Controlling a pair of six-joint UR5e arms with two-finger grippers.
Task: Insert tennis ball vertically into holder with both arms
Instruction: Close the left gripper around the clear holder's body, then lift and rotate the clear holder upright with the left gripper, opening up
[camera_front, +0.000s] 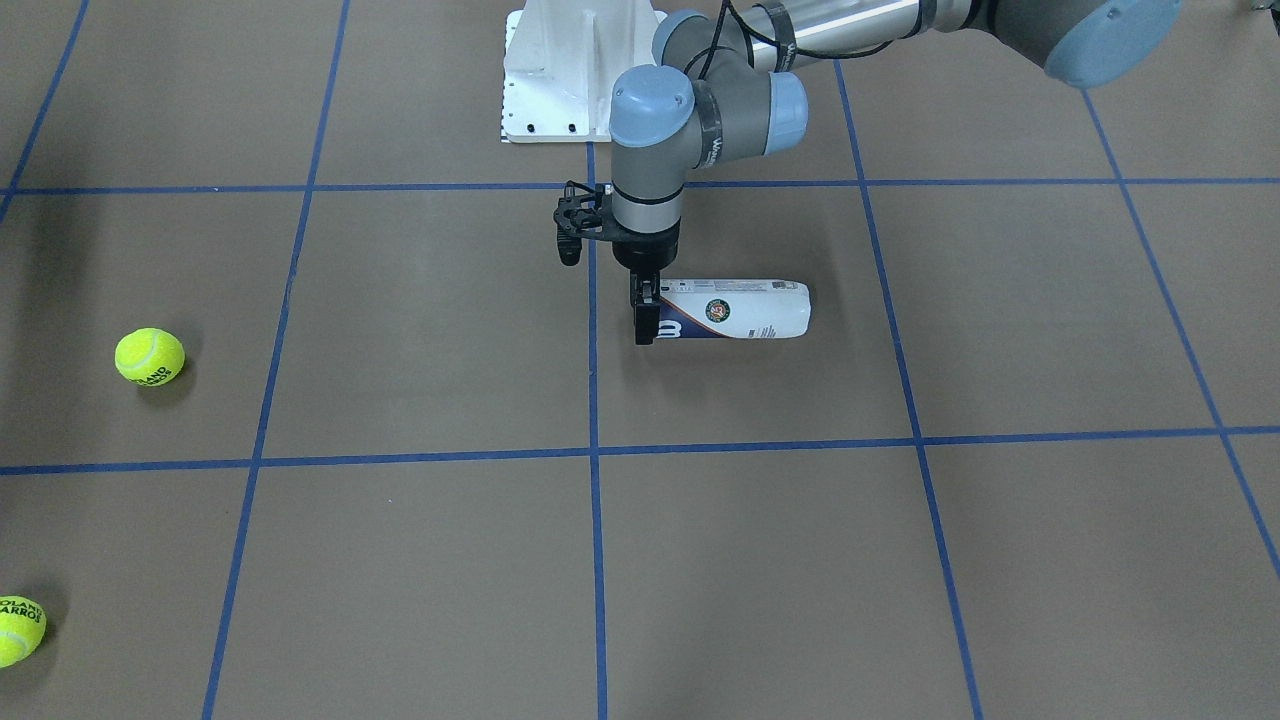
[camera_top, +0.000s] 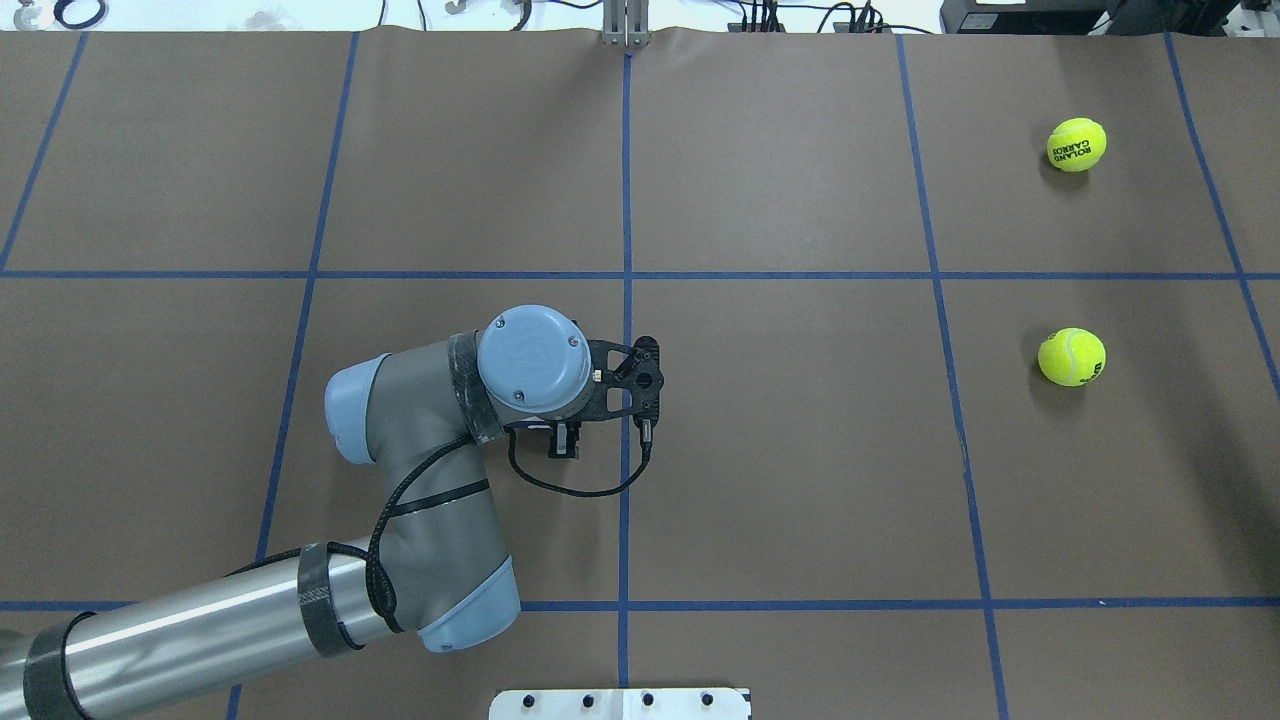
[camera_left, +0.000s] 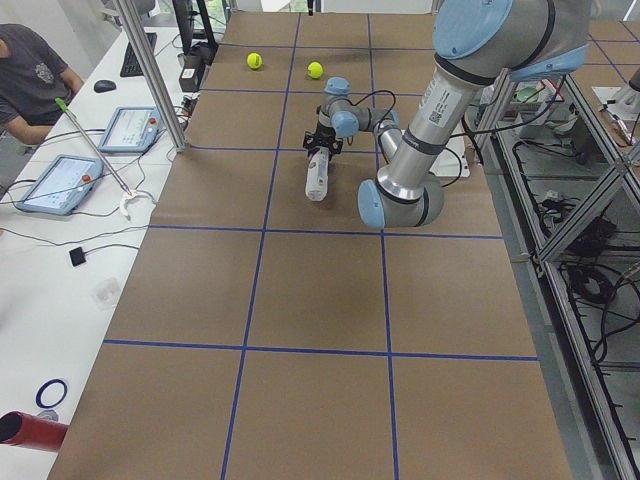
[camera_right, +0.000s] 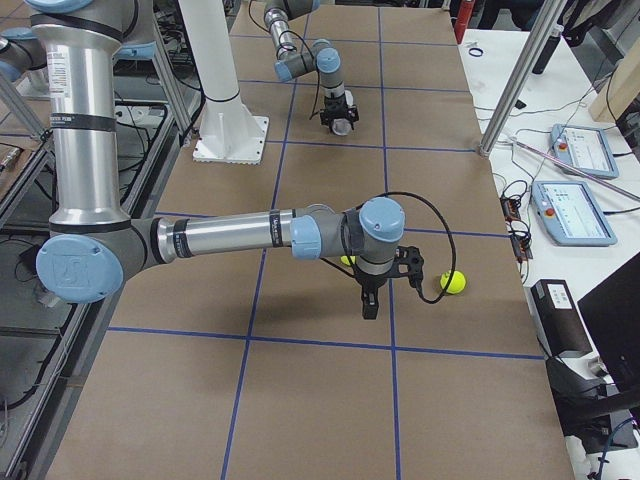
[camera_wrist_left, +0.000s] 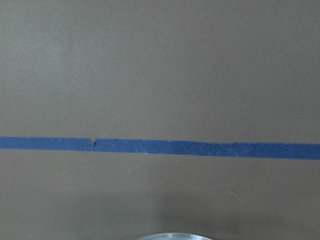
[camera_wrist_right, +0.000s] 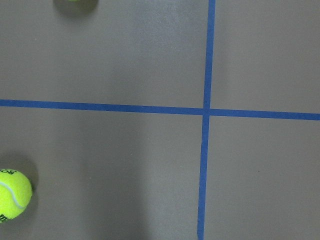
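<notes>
The holder (camera_front: 750, 310) lies sideways on the bench (camera_front: 750, 550), left claw (camera_front: 646, 325) pinching its end. A ball (camera_top: 1076, 144) says ROLAND GARROS. Right claw (camera_right: 368, 305): cannot tell.

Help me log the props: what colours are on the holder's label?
The holder has a white and navy label; it shows best in the exterior front-facing view.

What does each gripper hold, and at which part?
The left gripper is at the rim end of the holder, which lies on the table; whether it grips cannot be told. The right gripper holds nothing.
</notes>
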